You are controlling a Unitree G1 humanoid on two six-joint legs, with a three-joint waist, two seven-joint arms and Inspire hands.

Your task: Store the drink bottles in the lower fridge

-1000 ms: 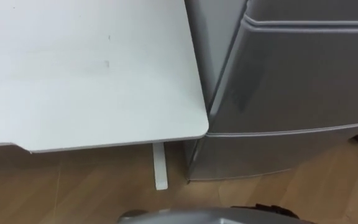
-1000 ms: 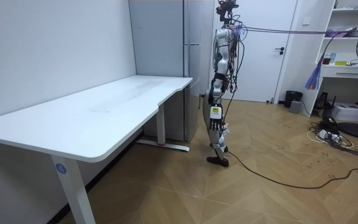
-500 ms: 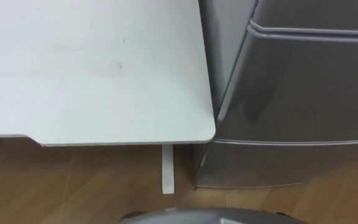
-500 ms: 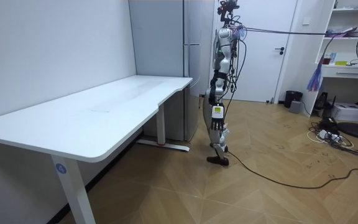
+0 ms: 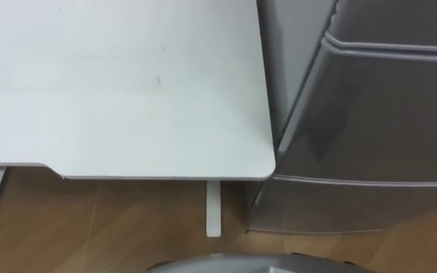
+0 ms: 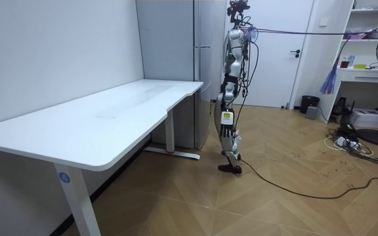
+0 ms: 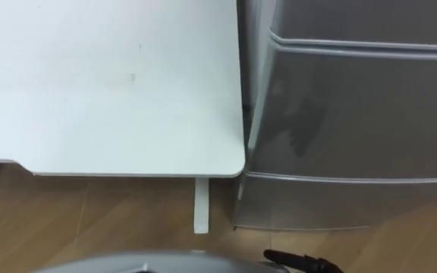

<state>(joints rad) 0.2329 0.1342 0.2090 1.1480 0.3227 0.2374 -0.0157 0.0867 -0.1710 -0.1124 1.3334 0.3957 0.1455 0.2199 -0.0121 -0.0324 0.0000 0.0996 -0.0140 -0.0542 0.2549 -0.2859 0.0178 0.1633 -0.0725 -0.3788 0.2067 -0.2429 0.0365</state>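
The silver fridge [image 5: 385,114] stands at the right of the eye views, its doors shut. A seam runs across its front, and the low door [image 5: 355,208] below it reaches almost to the floor. In the room view I stand upright in front of the fridge [image 6: 202,72], beside the far end of the white table [image 6: 110,118]. My left hand [image 6: 224,99] hangs at my side, toward the camera, too small to read.
The white table's rounded corner [image 5: 260,163] nearly touches the fridge's side, and its leg foot [image 5: 214,212] rests on the wood floor. A white door, shelves, a fan and floor cables [image 6: 346,141] are at the room view's right.
The eye view has swung left: table and fridge slid rightward in the picture, and a second table foot came in at the left. My stance in the room view hardly differs.
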